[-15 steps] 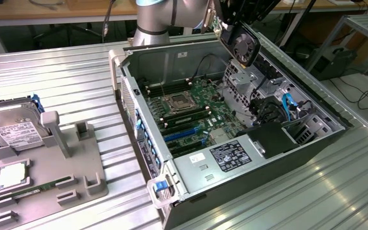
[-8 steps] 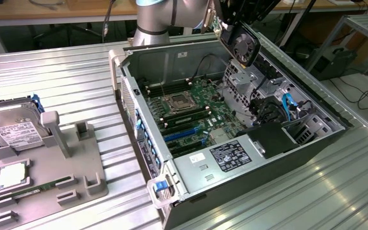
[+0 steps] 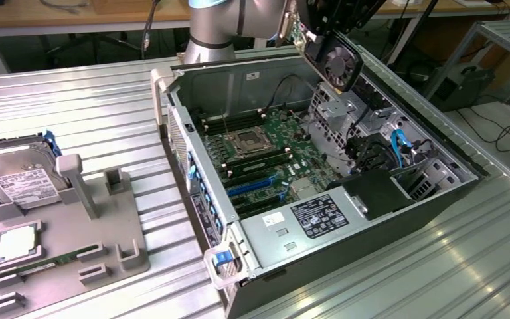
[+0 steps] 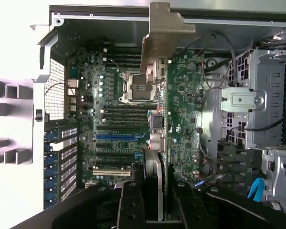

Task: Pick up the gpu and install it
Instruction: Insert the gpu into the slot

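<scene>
The gpu (image 3: 337,61) is a flat black card with one round black fan on its face and a pale metal bracket (image 4: 164,38) at one end. It is off the worktop, held on edge and tilted in the end effector (image 4: 156,205), above the far side of the open computer case (image 3: 237,80).

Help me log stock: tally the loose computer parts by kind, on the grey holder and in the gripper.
gpu: 1
hard drive: 1
memory stick: 1
square silver chip: 1
Total: 4
</scene>
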Robot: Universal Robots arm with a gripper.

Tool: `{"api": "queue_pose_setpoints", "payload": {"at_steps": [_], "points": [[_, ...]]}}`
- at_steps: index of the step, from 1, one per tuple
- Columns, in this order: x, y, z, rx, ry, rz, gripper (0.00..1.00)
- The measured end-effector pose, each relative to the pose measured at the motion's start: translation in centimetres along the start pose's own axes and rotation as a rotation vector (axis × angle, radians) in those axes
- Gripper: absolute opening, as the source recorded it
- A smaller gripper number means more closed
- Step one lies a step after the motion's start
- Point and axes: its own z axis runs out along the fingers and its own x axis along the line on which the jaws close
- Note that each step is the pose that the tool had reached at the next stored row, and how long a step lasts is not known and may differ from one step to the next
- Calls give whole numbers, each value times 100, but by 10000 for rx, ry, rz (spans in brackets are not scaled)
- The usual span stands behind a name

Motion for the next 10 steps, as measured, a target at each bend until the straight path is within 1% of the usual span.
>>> {"api": "queue_pose_setpoints", "payload": {"at_steps": [4,5,6,8,10], "points": [[0,0,0,-6,26,-519,28],[0,0,0,-10,44,-873,28],[0,0,0,-12,55,-1080,28],[0,0,0,-17,75,-1462,28],[0,-1,0,-19,87,-1702,28]]}}
